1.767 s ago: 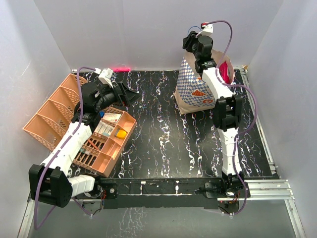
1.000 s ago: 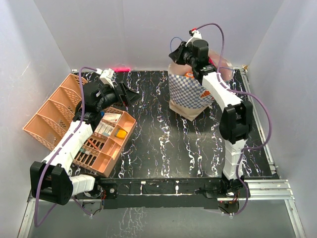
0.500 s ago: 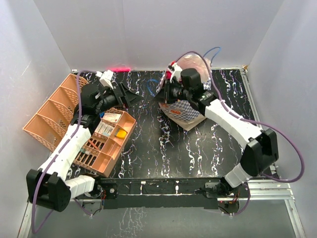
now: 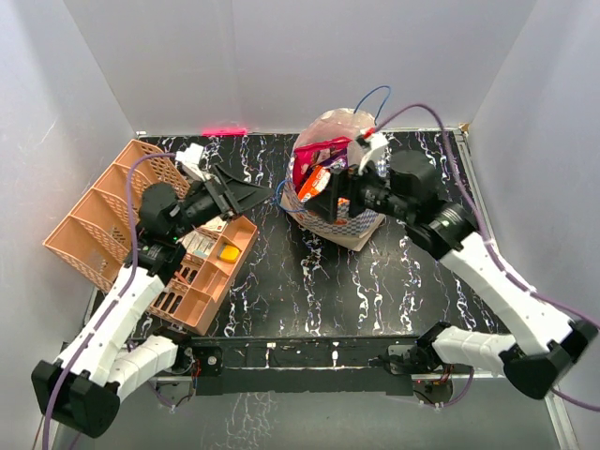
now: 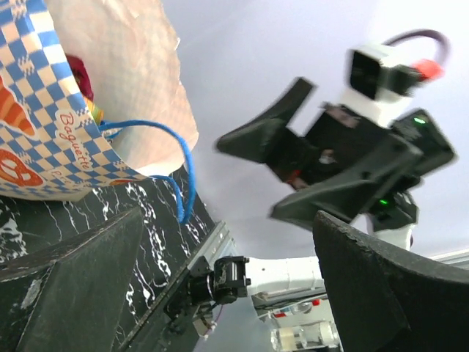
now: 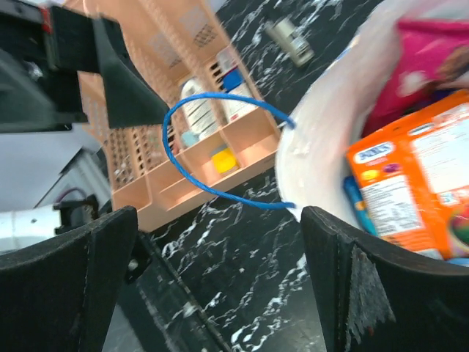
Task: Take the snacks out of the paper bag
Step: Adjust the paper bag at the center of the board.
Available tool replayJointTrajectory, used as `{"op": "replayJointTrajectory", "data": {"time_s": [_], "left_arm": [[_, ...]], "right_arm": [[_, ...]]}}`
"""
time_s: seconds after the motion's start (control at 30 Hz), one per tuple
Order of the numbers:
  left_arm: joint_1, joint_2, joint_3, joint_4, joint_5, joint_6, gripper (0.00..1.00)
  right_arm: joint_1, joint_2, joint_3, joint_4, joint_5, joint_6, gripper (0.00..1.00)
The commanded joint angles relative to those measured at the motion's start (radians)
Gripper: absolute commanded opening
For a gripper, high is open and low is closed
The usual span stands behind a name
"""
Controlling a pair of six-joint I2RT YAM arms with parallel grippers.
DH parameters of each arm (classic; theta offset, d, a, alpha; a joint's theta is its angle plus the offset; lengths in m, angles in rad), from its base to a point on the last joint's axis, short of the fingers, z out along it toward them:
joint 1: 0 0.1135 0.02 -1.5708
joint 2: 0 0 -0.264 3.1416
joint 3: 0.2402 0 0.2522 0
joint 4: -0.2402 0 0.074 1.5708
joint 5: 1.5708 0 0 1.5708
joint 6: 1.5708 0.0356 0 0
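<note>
The paper bag leans at the back middle of the table, its mouth turned up and left. Snacks show in the mouth: a magenta packet and an orange one. In the right wrist view the orange packet and magenta packet lie inside the bag's rim, with a blue cord handle looping out. My right gripper is open just in front of the mouth, holding nothing. My left gripper is open, left of the bag, apart from it.
A peach latticed basket with bottles and tubes stands at the left, under my left arm. A small grey tube lies on the black marbled table left of the bag. Metal rails line the table's right and front edges.
My right gripper, shut on the bag a moment ago, has opened and let go. The bag came leftward and tipped, mouth showing. The right arm drew back; the left gripper edged toward the bag.
</note>
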Motion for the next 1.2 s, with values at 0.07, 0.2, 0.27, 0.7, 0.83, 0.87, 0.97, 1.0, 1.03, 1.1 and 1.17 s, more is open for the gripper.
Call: {"op": "replayJointTrajectory", "data": {"time_s": [0.07, 0.2, 0.27, 0.7, 0.83, 0.87, 0.97, 1.0, 1.03, 1.1, 1.17], "left_arm": [[-0.134, 0.098, 0.086, -0.082, -0.117, 0.025, 0.98], [-0.21, 0.166, 0.089, -0.054, -0.186, 0.006, 0.98], [-0.245, 0.205, 0.104, -0.035, -0.208, 0.003, 0.98], [-0.289, 0.226, 0.164, -0.138, -0.392, 0.029, 0.93], [-0.29, 0.232, 0.151, -0.084, -0.395, -0.01, 0.84], [-0.29, 0.235, 0.145, -0.062, -0.389, -0.03, 0.82], [-0.291, 0.237, 0.136, -0.017, -0.388, -0.056, 0.75], [-0.292, 0.239, 0.138, -0.011, -0.389, -0.063, 0.73], [-0.292, 0.242, 0.142, -0.009, -0.389, -0.066, 0.71], [-0.292, 0.248, 0.15, -0.011, -0.389, -0.074, 0.65], [-0.292, 0.25, 0.157, -0.021, -0.394, -0.086, 0.62]], "right_arm": [[0.001, -0.215, -0.001, -0.038, 0.434, -0.126, 0.98], [0.001, -0.239, 0.012, -0.018, 0.729, -0.183, 0.98], [0.002, -0.206, 0.029, 0.007, 0.83, -0.234, 0.98], [-0.205, 0.153, 0.235, 0.18, 0.735, -0.249, 1.0], [-0.335, 0.242, 0.31, 0.171, 0.553, -0.158, 1.0], [-0.362, 0.262, 0.328, 0.171, 0.516, -0.143, 1.0], [-0.44, 0.332, 0.391, 0.179, 0.33, -0.094, 0.99], [-0.461, 0.357, 0.412, 0.185, 0.275, -0.077, 0.97], [-0.477, 0.383, 0.432, 0.193, 0.242, -0.064, 0.95], [-0.498, 0.435, 0.478, 0.21, 0.202, -0.047, 0.91], [-0.509, 0.489, 0.529, 0.209, 0.17, -0.038, 0.9]]}}
